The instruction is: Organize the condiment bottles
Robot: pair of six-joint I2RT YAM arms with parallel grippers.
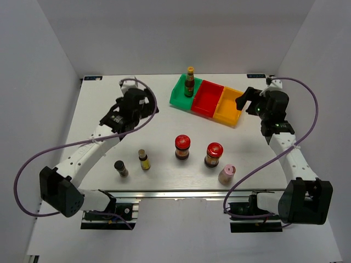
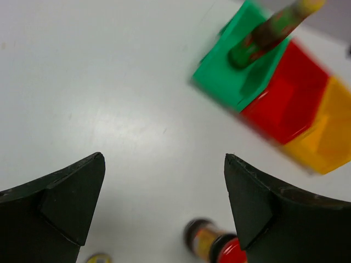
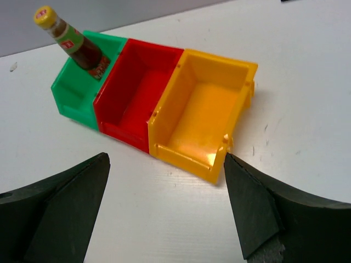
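As white walls (image 1: 175, 33) enclose it, the table (image 1: 164, 127) bears bottles (image 1: 182, 148)

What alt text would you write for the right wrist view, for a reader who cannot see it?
A bottle stands in the green bin; the red bin and yellow bin beside it are empty, all on a white table. The open right claw frames the bottom.

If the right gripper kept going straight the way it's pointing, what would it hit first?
Most likely the back wall: the open right gripper points nearly level, high enough to pass over the yellow bin. Depth is unclear.
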